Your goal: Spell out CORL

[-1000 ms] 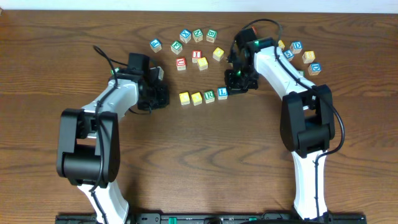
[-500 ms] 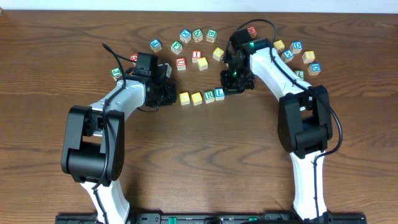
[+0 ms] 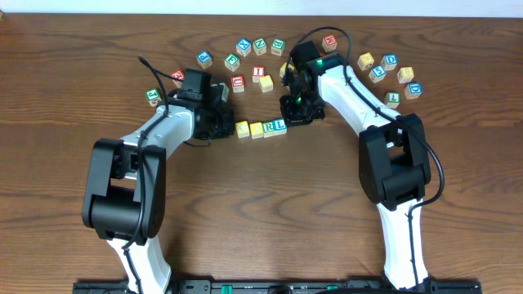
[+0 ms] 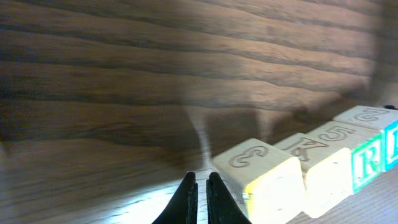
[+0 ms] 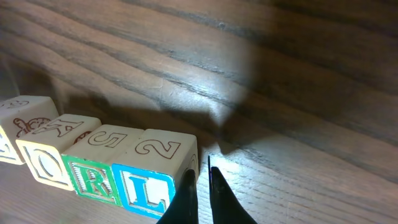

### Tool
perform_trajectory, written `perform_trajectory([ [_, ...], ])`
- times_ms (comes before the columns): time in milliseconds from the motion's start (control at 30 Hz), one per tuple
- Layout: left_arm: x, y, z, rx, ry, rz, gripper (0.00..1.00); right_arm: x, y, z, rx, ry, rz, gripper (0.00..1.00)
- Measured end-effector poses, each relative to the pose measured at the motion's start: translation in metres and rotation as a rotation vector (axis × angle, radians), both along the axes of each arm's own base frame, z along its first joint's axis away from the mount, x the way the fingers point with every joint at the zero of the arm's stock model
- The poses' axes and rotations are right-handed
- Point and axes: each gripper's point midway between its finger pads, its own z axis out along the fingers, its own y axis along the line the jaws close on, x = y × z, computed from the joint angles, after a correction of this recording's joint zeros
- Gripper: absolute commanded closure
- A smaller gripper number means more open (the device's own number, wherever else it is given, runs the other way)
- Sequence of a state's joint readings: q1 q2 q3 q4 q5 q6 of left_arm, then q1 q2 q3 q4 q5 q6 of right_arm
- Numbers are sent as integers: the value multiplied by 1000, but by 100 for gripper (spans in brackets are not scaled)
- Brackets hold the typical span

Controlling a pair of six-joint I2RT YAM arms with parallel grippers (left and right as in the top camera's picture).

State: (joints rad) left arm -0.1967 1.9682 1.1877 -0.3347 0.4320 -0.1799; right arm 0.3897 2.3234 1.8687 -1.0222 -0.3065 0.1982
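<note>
I see the block row (image 3: 261,127) on the table (image 3: 261,212). The left fingers (image 4: 189,200) are clenched on nothing beside its yellow end, and the right fingers (image 5: 188,199) are clenched empty beside the L block (image 5: 146,182).

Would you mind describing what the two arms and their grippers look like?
Both the left arm and the right arm have white link shells and bulky black joint housings. A thin black cable loops off each near the wrist, and green lights glow on the right arm. The left gripper and right gripper have slim, black, tapered fingers.
</note>
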Motion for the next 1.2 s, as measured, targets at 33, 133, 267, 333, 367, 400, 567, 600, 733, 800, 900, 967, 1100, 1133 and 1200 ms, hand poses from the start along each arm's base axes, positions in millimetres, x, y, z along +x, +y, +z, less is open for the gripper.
perform_trajectory([
  [33, -1, -3, 0, -1, -1, -7, 93, -1, 0, 0, -1, 1, 1, 96],
  [133, -3, -9, 0, 1, -3, -24, 93, -1, -1, -1, -12, 1, 0, 97],
  [267, -3, -11, 0, 4, -5, -31, 93, -1, -2, -1, -16, 1, -2, 97],
  [333, -3, -11, 0, 7, -9, -38, 92, -1, -2, -1, -20, 2, -4, 97],
  [367, -3, -11, 0, 8, -11, -40, 92, -2, -2, -2, -21, 5, -8, 97],
  [400, -3, -11, 0, 9, -12, -44, 93, -3, -1, -3, -23, 9, -11, 97],
  [567, -3, -10, 0, 14, -14, -46, 93, -12, 0, -9, -43, 39, -35, 97],
  [600, -3, -9, -1, 17, -15, -46, 93, -14, 1, -10, -46, 45, -42, 97],
  [733, -3, -9, -1, 23, -17, -46, 93, -21, 6, -13, -49, 64, -49, 97],
  [800, -3, -9, -1, 24, -17, -47, 93, -23, 10, -13, -46, 69, -55, 98],
  [900, -4, -9, -1, 24, -12, -43, 92, -22, 12, -13, -37, 71, -68, 98],
  [967, -5, -9, -2, 24, -4, -39, 93, -22, 13, -13, -35, 70, -77, 98],
  [1100, -6, -8, -2, 24, 3, -36, 93, -20, 14, -13, -29, 66, -89, 99],
  [1133, -6, -8, -2, 28, 2, -35, 93, -19, 14, -12, -28, 66, -90, 99],
  [1200, -4, -3, -4, 52, 0, -18, 92, -18, 14, -12, -28, 63, -98, 99],
])
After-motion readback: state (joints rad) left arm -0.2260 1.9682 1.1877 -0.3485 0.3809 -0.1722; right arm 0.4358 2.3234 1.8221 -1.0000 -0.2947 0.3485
